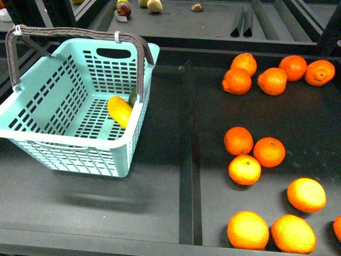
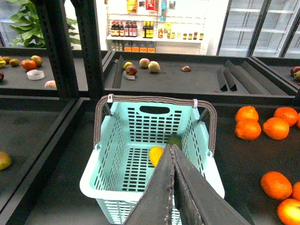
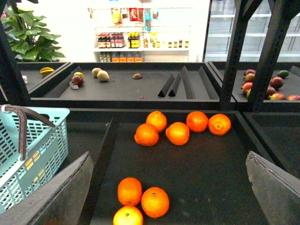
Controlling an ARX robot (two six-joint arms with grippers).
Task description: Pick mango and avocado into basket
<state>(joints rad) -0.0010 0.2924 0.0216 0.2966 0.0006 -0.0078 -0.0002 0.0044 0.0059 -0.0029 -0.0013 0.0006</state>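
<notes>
Dark grey shelving [image 1: 160,176] fills the front view, split by a raised divider, with more black trays behind it and a bright shop wall of bottles in the wrist views. On the near left section stands the basket [image 1: 32,114], light teal with slotted walls, tilted a little, its brown-grey handle [image 1: 80,34] raised over the top. Inside it the mango [image 1: 120,111] lies against the wall on the divider side, and a dark green sliver of the avocado [image 1: 132,97] shows just behind it, touching or nearly touching; the handle post hides most of it. In the left wrist view the same two fruits sit together on the basket floor, avocado [image 2: 175,140] beyond the mango [image 2: 155,154].

Across the divider, scattered oranges [image 1: 254,154] lie in loose groups on the right section, well apart from the basket.

Neither arm appears in the front view. The left gripper [image 2: 174,154] hangs above the near rim of the basket, its two dark fingers pressed together with nothing between them. The right gripper [image 3: 168,187] hovers over the orange section with its fingers [image 3: 63,194] spread wide to either edge of the picture, holding nothing
</notes>
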